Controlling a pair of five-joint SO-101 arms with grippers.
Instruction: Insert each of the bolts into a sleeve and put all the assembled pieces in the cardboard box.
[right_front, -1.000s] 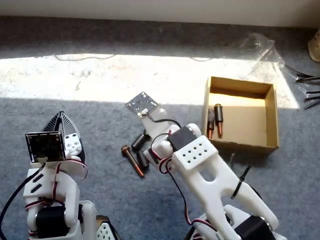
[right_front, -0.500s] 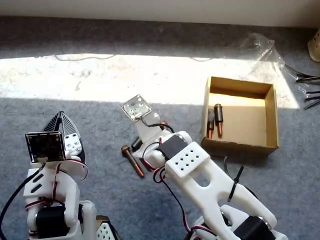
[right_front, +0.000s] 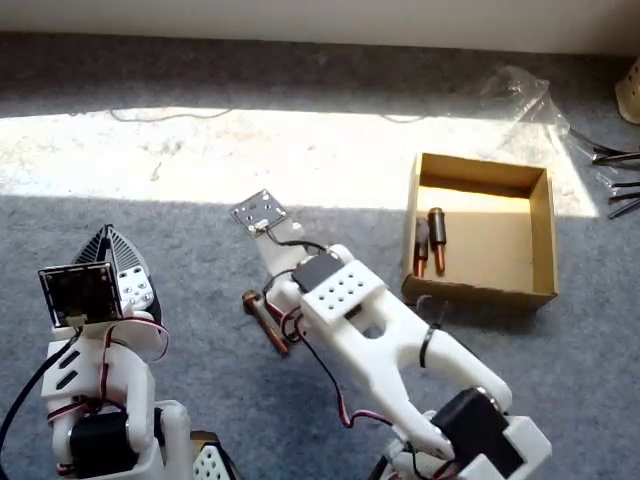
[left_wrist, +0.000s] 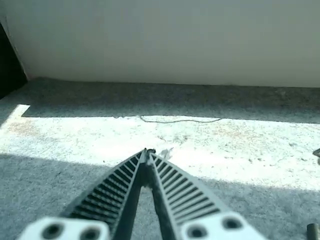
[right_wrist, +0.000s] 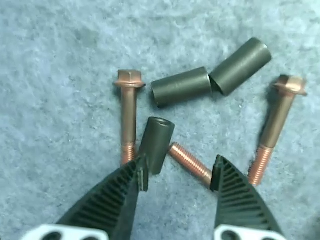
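In the right wrist view my right gripper (right_wrist: 180, 172) hangs open just above a cluster on the grey carpet. One dark sleeve (right_wrist: 156, 144) lies by one fingertip, and a copper threaded end (right_wrist: 189, 162) lies between the fingers. Two more sleeves (right_wrist: 180, 86) (right_wrist: 240, 66) lie end to end beyond. A copper bolt (right_wrist: 128, 112) and another bolt (right_wrist: 277, 122) flank them. From above, one bolt (right_front: 262, 318) shows beside the right arm's wrist. The cardboard box (right_front: 542, 235) holds two assembled pieces (right_front: 437, 238). My left gripper (right_front: 108, 245) (left_wrist: 146, 155) is shut and holds nothing, off at the left.
A crumpled plastic bag (right_front: 510, 90) and black cable ties (right_front: 615, 185) lie at the far right behind the box. A sunlit band of carpet (right_front: 200, 150) crosses the middle, with a thin cord (left_wrist: 180, 119) on it. A wall closes the far side.
The right arm has swung left and lowered over the loose bolts and sleeves, covering the sleeves in the high view. The left arm has shifted slightly to the left.
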